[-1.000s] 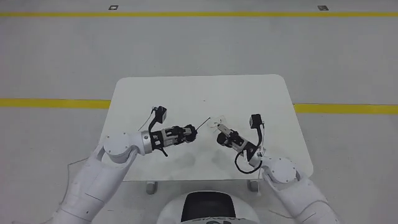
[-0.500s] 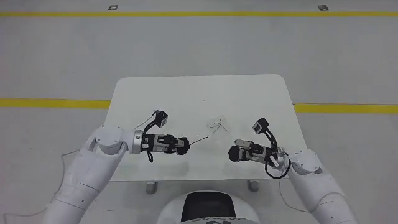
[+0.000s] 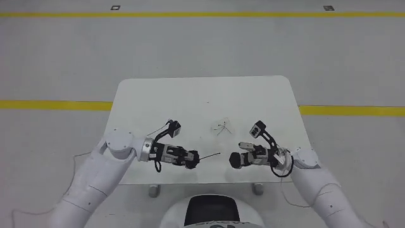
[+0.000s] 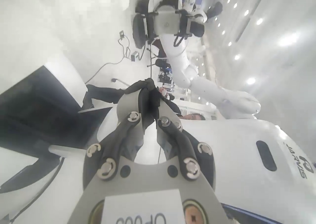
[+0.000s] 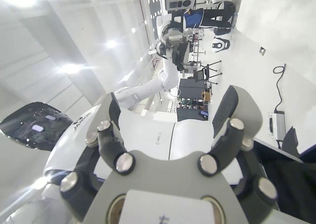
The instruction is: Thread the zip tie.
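A thin black zip tie [image 3: 210, 156] sticks out from my left gripper [image 3: 193, 159], which is shut on one end of it, low over the front of the white table [image 3: 202, 95]. The tie's free end points toward my right gripper [image 3: 237, 154], a short gap away. In the left wrist view the left fingertips [image 4: 145, 88] are pressed together. My right gripper [image 5: 170, 109] stands open with nothing between its fingers, and it faces the left gripper [image 5: 174, 47] across the gap.
A few thin black zip ties on a small clear plastic bag or sheet lie on the table behind the two grippers. The table's front edge runs just below both grippers. The back half of the table is bare.
The left gripper has carried the zip tie toward the front edge and to the right. The right gripper has drawn back from the few black zip ties on the table and turned toward the left gripper.
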Tool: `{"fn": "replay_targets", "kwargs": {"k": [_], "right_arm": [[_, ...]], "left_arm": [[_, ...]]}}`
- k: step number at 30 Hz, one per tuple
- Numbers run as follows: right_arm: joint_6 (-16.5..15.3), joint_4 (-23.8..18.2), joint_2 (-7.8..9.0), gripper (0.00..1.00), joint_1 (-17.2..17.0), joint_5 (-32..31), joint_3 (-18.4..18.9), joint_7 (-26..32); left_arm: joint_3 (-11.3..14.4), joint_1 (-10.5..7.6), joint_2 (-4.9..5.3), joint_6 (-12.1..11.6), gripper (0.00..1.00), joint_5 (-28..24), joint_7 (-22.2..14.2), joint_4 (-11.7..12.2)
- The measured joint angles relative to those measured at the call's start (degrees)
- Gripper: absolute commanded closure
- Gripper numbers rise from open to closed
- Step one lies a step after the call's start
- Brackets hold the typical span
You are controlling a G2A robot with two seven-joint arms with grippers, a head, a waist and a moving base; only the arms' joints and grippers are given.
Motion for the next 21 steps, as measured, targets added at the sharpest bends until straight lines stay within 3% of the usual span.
{"fn": "replay_targets", "kwargs": {"k": [3,7,14,17,21], "right_arm": [[0.0,0.4,0.05,0.00,0.2,0.2,-0.1,-0.1],[0.0,0.0,0.01,0.00,0.0,0.3,-0.1,-0.3],[0.3,2.2,0.07,0.00,1.4,3.0,-2.2,0.0],[-0.2,2.5,0.16,0.00,1.5,3.5,-2.4,0.0],[-0.1,2.3,0.15,0.00,1.4,3.3,-2.4,-0.3]], "left_arm": [[0.5,-0.60,-0.06,-1.1,1.00,1.1,1.4,-0.1],[0.6,-0.49,-0.09,-0.8,1.00,0.9,1.6,-0.1],[4.6,-2.12,-0.65,0.1,1.00,-2.0,1.0,0.1],[5.2,-2.92,-0.65,-1.6,1.00,1.1,4.1,0.1],[5.2,-2.83,-0.66,-1.5,1.00,1.3,3.5,0.1]]}}
